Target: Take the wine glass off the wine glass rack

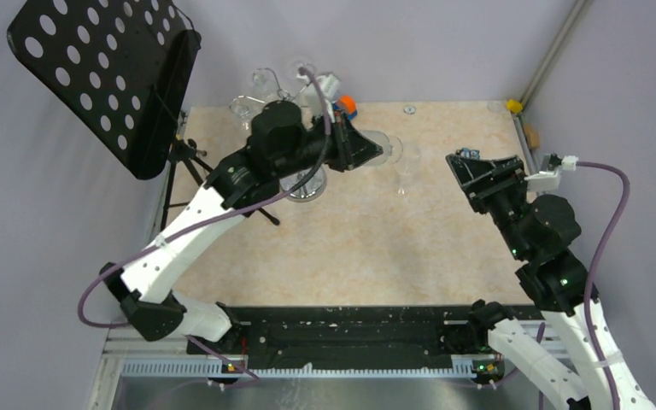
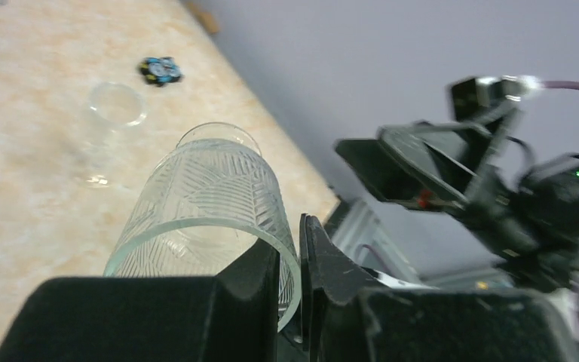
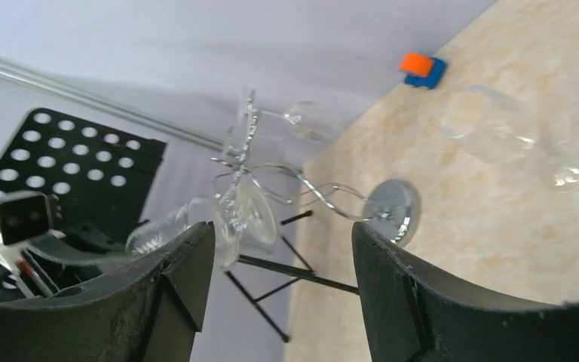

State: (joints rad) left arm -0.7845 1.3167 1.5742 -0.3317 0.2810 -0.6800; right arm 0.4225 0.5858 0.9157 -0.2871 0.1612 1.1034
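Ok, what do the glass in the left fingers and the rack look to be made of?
The glass: clear glass, or possibly clear plastic, with a pressed line pattern; the table shows through it. The rack: thin bent metal wire, chrome-bright, with a mirror-like disc base.

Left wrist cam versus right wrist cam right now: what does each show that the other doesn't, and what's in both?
Left wrist only: a small blue-and-black object.
Right wrist only: the wine glass rack with its disc base, the music stand, and an orange-and-blue block.
Both: the left gripper pinching the rim of the patterned glass, and a clear glass on the table.
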